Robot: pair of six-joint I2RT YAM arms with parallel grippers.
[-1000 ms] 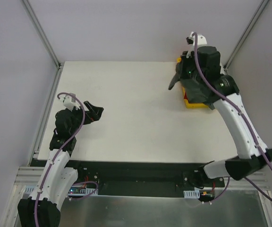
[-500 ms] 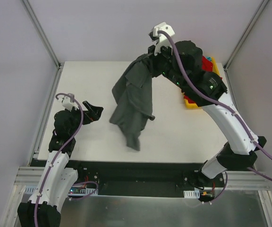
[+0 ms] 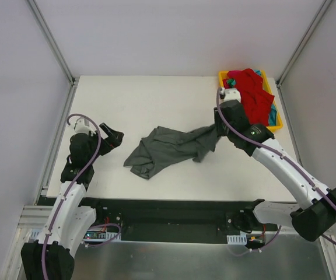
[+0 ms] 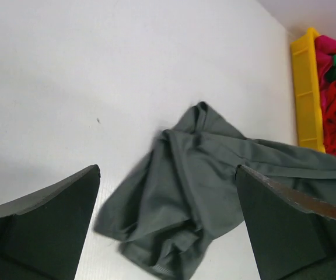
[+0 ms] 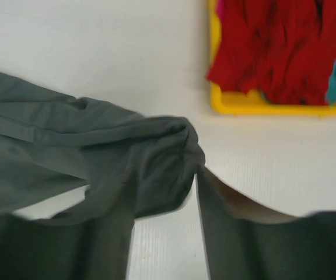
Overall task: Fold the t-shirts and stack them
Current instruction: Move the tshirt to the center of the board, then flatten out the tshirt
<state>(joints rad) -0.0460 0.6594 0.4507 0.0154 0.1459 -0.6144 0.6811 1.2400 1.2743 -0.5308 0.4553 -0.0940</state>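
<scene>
The dark grey t-shirt (image 3: 168, 149) lies crumpled in a long heap across the middle of the white table (image 3: 156, 99). My right gripper (image 3: 217, 125) hangs low over its right end. In the right wrist view that gripper (image 5: 159, 192) has its jaws apart with bare table between them, and bunched grey cloth (image 5: 150, 157) rests at the tips and over the left finger. The red t-shirt (image 3: 252, 93) fills the yellow tray, with a bit of a teal one (image 3: 272, 118) beside it. My left gripper (image 3: 112, 139) stands open left of the grey t-shirt (image 4: 197, 186), apart from it.
The yellow tray (image 3: 223, 74) sits in the far right corner of the table; its long wall (image 4: 305, 87) shows in the left wrist view. Metal frame posts run along both sides of the table.
The right arm lifted the grey t-shirt out of the tray, swung it left and lowered it onto the table. Its jaws have parted. The left arm has barely moved.
</scene>
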